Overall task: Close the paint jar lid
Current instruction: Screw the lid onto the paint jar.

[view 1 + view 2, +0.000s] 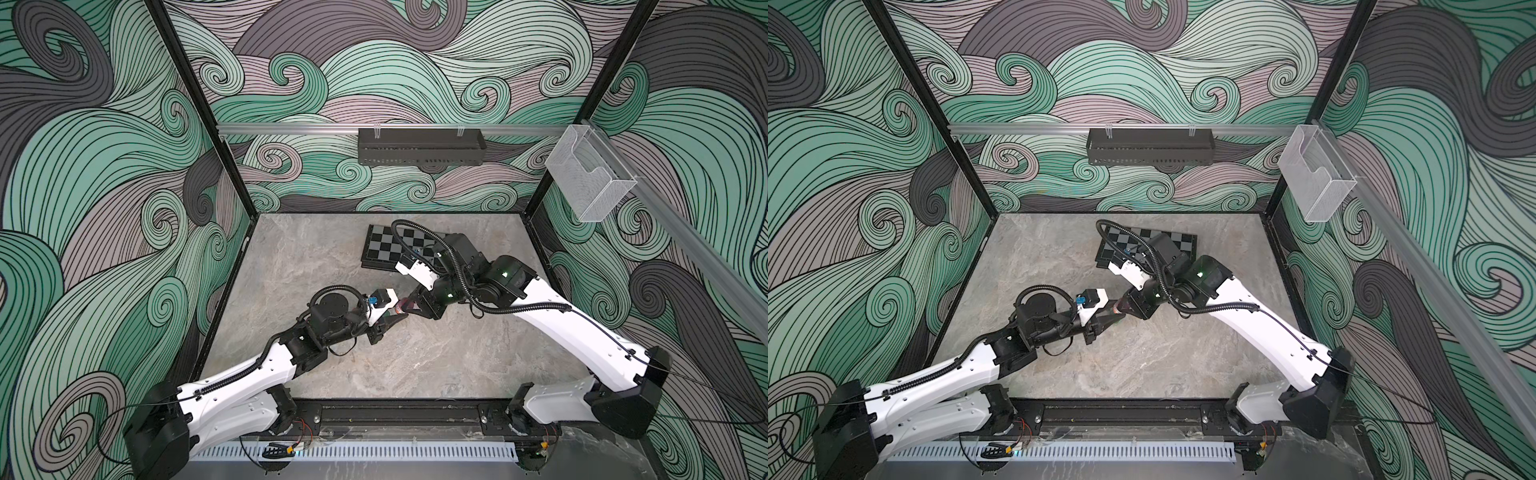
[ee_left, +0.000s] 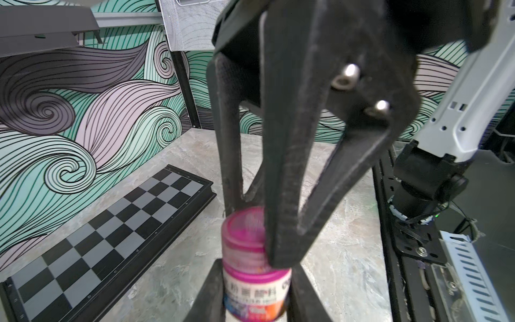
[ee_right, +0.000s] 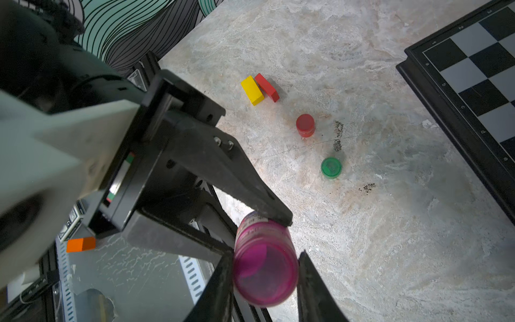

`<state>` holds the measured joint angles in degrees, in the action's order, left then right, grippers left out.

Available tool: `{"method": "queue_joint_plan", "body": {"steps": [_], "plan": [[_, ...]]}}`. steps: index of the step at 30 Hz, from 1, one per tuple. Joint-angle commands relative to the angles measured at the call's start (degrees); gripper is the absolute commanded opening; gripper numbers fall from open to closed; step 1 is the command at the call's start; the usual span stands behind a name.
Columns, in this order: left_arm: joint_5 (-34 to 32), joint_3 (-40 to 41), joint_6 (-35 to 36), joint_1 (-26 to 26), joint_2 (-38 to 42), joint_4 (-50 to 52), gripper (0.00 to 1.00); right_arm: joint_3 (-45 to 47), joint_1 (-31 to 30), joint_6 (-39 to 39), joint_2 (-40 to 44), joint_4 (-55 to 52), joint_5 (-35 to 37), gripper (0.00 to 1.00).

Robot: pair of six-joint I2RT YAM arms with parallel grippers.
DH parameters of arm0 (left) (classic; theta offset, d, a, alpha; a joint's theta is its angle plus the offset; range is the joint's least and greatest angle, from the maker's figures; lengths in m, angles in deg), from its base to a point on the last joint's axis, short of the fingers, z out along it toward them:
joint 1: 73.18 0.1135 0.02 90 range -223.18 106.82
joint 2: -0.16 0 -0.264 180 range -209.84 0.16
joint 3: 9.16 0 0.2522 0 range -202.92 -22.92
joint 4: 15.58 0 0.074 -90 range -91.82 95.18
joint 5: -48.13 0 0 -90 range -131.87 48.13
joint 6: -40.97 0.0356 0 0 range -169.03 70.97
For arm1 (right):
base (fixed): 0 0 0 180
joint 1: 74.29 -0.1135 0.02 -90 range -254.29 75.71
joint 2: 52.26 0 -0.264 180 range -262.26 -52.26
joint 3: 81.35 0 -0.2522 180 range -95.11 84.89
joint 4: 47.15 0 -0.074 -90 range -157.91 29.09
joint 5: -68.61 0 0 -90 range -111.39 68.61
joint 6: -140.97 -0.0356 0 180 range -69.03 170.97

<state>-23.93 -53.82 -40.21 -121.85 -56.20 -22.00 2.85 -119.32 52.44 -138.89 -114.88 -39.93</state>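
Swirling green, grey and mauve waves are covering the walls around my grey marbled surface [image 1: 415, 365]. Starting at the left, my left arm is reaching toward the middle. My left claw [image 2: 256, 267] is pinching the labelled body of the one paint jar [image 1: 400, 308], with a finger on either side.

The jar is sitting between my two claws over the middle of the surface, in both top views. It is fully clear of the surface. Its long axis is slanting upward from claw to claw, with the base end toward my left arm. The one translucent pink lid [image 2: 245, 231] is pointing toward my right arm. It is sitting over the jar's mouth, but how tightly I cannot tell. My right claw [image 3: 266, 252] is reaching in from the right and squeezing that lid between its two fingers.

Behind the claws, one black-and-grey chessboard [image 1: 382, 245] is lying flat, partly hidden under my right arm.

The right wrist view is showing five small pieces:
- One yellow block [image 3: 252, 90] and one red block [image 3: 267, 87] are lying side by side, touching.
- One red cylinder [image 3: 305, 125] is standing apart from them.
- One green disc [image 3: 331, 167] is lying near the cylinder.
- One orange block [image 3: 80, 244] is lying by the slotted white duct.

One black tray [image 1: 419, 145] is hanging on the back wall, and one clear holder [image 1: 590, 178] is hanging at the far right.
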Motion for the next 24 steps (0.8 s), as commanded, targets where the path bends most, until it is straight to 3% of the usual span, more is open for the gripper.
{"method": "queue_joint_plan", "body": {"steps": [1,15,24], "plan": [[4.6,-1.02,-1.86,-0.29,0.64,-4.5,0.02,1.34,-1.11,7.37,-0.15,4.39,-9.62,0.18],[7.79,-0.78,-2.7,-0.29,0.54,-4.33,0.02,2.06,-1.03,15.99,1.87,4.67,-12.23,0.22],[7.84,-0.76,-2.7,-0.29,0.94,-3.99,0.02,4.12,-0.93,17.64,4.18,7.13,-13.01,0.27]]}}
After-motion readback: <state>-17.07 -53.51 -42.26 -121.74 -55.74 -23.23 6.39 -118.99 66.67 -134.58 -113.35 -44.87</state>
